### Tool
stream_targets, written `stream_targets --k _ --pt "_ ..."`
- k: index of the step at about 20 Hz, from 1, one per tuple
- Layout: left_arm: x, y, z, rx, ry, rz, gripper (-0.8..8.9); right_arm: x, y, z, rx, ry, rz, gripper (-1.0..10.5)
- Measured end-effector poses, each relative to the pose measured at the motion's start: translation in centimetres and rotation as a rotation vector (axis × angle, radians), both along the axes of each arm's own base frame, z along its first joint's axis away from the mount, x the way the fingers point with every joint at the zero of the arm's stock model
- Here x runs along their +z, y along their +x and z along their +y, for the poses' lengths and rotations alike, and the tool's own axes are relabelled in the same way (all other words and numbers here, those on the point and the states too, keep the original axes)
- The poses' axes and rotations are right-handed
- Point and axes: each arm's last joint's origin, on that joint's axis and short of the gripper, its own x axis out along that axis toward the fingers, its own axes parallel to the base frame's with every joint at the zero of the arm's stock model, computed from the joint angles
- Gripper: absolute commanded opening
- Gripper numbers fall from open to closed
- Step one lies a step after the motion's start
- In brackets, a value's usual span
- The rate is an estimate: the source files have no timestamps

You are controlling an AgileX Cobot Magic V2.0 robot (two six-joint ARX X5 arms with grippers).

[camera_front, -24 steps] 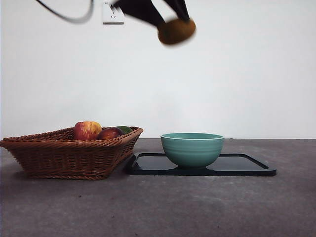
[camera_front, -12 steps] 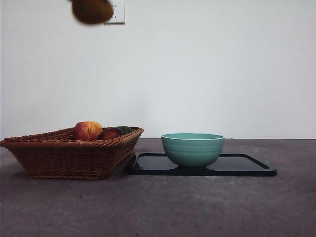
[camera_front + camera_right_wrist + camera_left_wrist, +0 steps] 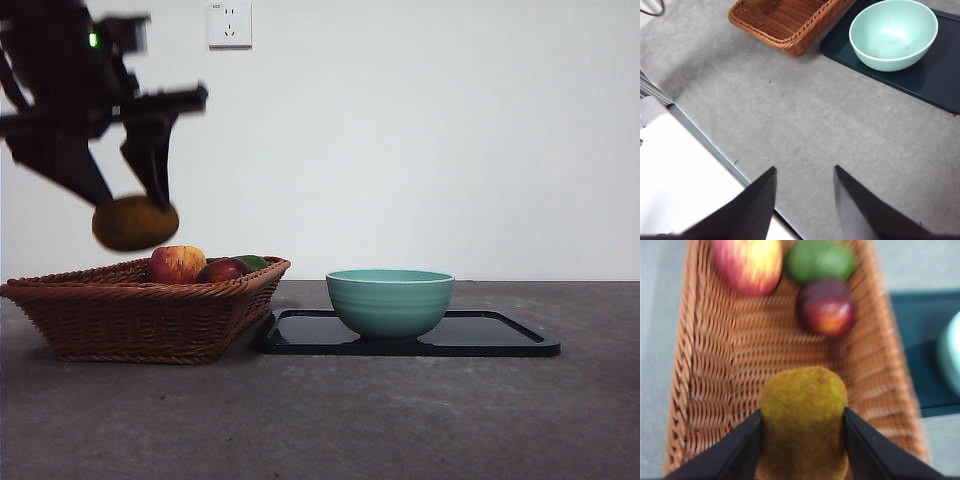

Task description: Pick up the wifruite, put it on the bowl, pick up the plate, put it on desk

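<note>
The wifruite (image 3: 135, 222), a dull orange-brown oval, hangs just above the left part of the wicker basket (image 3: 130, 320). My left gripper (image 3: 130, 204) is shut on it from above. In the left wrist view the wifruite (image 3: 804, 415) fills the gap between both jaws, with the basket floor (image 3: 715, 370) beneath. The teal bowl (image 3: 390, 300) stands empty on the flat dark plate (image 3: 500, 335), to the right of the basket. My right gripper (image 3: 804, 170) is open over the bare desk (image 3: 815, 125), with the bowl (image 3: 893, 35) and the plate (image 3: 940, 75) far ahead of it.
A streaked apple (image 3: 177, 264), a dark red fruit (image 3: 222, 270) and a green fruit (image 3: 252, 262) lie in the basket's right end. A white surface (image 3: 685, 175) borders the desk near the right gripper. A wall socket (image 3: 229, 24) sits on the back wall.
The left gripper carried the wifruite from high above the bowl leftward along the top, then down to just over the basket's left side. Bowl, plate and basket have not moved.
</note>
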Motion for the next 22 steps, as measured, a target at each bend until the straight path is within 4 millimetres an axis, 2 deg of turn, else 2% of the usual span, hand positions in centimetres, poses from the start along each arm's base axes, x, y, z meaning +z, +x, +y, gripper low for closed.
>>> stream_targets --k 3,8,10,12,14,17,18,22 --pt "-1.7 1.6 -0.6 0.006 0.0 0.0 1.82 0.0 0.0 0.0 0.0 0.0 0.0 1.8" --pt "-5.7 3.4 -1.5 0.004 0.046 0.085 1.83 0.0 0.0 0.0 0.0 0.0 0.0 1.8" --pt "-6.0 3.5 -1.6 0.005 0.05 0.091 1.97 0.0 0.0 0.0 0.0 0.0 0.0 1.8" --pt "-6.0 3.5 -1.6 0.004 0.048 0.088 3.27 0.0 0.0 0.0 0.0 0.0 0.0 1.8" --pt "-6.2 3.6 -1.6 0.004 0.051 0.094 3.48 0.0 0.0 0.0 0.0 0.0 0.0 1.8" --pt "-6.0 3.5 -1.6 0.004 0.05 0.091 3.48 0.0 0.0 0.0 0.0 0.0 0.0 1.8" --pt "-5.4 3.3 -1.5 0.003 0.042 0.075 3.48 0.0 0.0 0.0 0.0 0.0 0.0 1.8" --pt "-0.7 1.1 -0.5 -0.049 -0.037 -0.021 3.45 0.0 0.0 0.0 0.0 0.0 0.0 1.8"
